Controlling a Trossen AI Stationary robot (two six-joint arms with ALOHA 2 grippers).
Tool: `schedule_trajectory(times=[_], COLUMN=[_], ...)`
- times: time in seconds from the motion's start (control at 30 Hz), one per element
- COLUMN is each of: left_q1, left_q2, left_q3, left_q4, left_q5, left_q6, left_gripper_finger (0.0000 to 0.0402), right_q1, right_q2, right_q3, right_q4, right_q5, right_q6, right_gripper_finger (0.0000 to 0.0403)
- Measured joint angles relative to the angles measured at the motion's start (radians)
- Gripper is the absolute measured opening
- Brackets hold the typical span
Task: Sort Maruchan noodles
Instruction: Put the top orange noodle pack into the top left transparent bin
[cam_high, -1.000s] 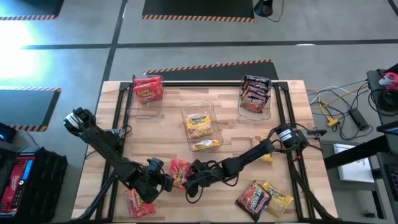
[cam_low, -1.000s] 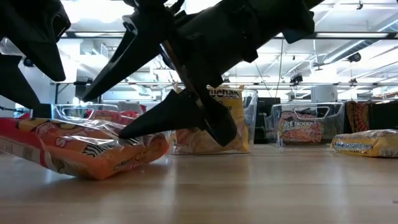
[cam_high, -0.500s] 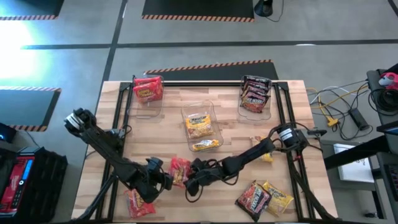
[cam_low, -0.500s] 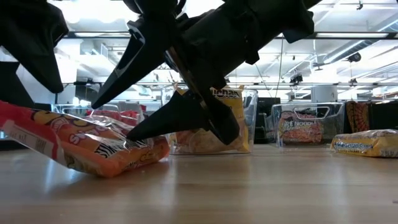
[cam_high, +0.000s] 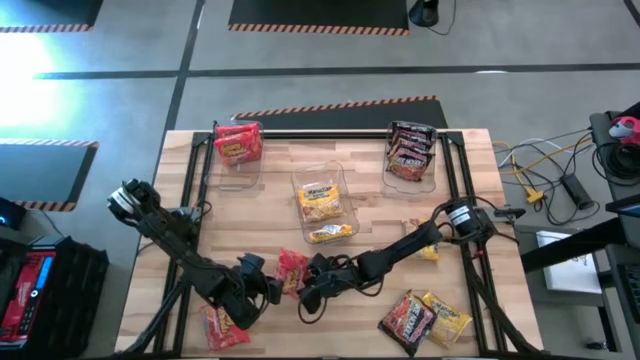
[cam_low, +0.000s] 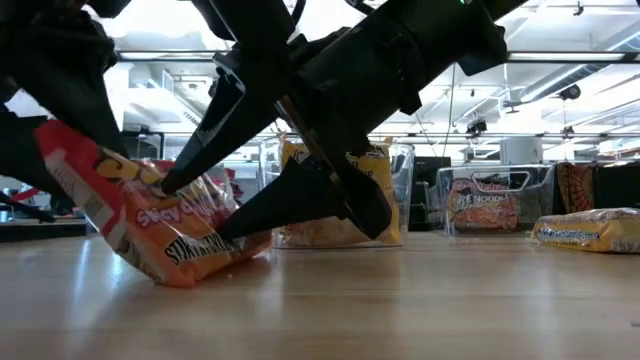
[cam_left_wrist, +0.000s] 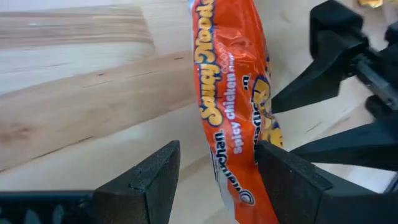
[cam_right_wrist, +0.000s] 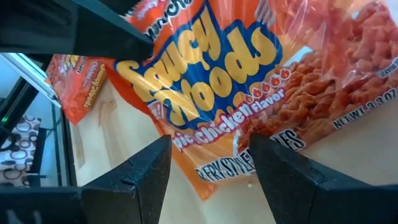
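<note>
The red packet (cam_high: 291, 272) has been tipped up since a second ago: it lay nearly flat on the table (cam_high: 370, 195) then, and now it stands steeply on its lower edge in the low view (cam_low: 150, 225). Both grippers have closed in on it near the table's front edge. The left gripper (cam_high: 268, 288) has the packet's end between its 2 fingers (cam_left_wrist: 289, 180), which are spread apart, with one finger against the wrapper; whether it truly pinches I cannot tell. The right gripper (cam_high: 312, 280) sits just on the packet's other side, its 2 fingers (cam_right_wrist: 140, 177) also spread, the wrapper lying right in front of them.

A second red packet (cam_high: 222, 326) lies by the front left corner, close to the left arm. At the front right, a dark packet (cam_high: 404, 318) and a yellow packet (cam_high: 447, 322) lie touching, near the edge. Another small yellow packet (cam_high: 430, 252) shows just beyond the right arm.

Toward the back, 3 clear bins stand well apart: the left bin (cam_high: 237, 165) holds red packets, the middle bin (cam_high: 318, 200) holds yellow ones, with 1 yellow packet (cam_high: 332, 233) at its front lip, and the right bin (cam_high: 412, 160) holds dark ones. The bare wood between the bins and the arms is open, as is the strip between the 2 grippers and the dark packet.
</note>
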Motion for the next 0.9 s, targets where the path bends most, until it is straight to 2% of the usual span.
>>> schedule_trajectory(times=[0.2,0.6,0.8,0.9], left_q1=[0.004,0.024,0.062,0.065], left_q2=[0.000,0.001,0.033,0.048], left_q3=[-0.014,-0.015,-0.016,-0.017], left_q4=[0.098,0.121,0.229,0.230], left_q5=[-0.015,-0.013,-0.009,-0.006], left_q6=[0.040,0.079,0.173,0.169], left_gripper_finger=[0.0197,0.0197,0.0197,0.0197], right_q1=[0.000,0.000,0.000,0.000], right_q2=[0.003,0.006,0.005,0.002], right_q3=[-0.004,-0.007,-0.008,-0.009], right_q4=[-0.007,-0.025,-0.025,-0.042], right_q5=[-0.005,-0.006,-0.004,-0.002], right_q6=[-0.001,0.000,0.000,0.009], right_gripper_finger=[0.0214,0.0214,0.0214,0.0214])
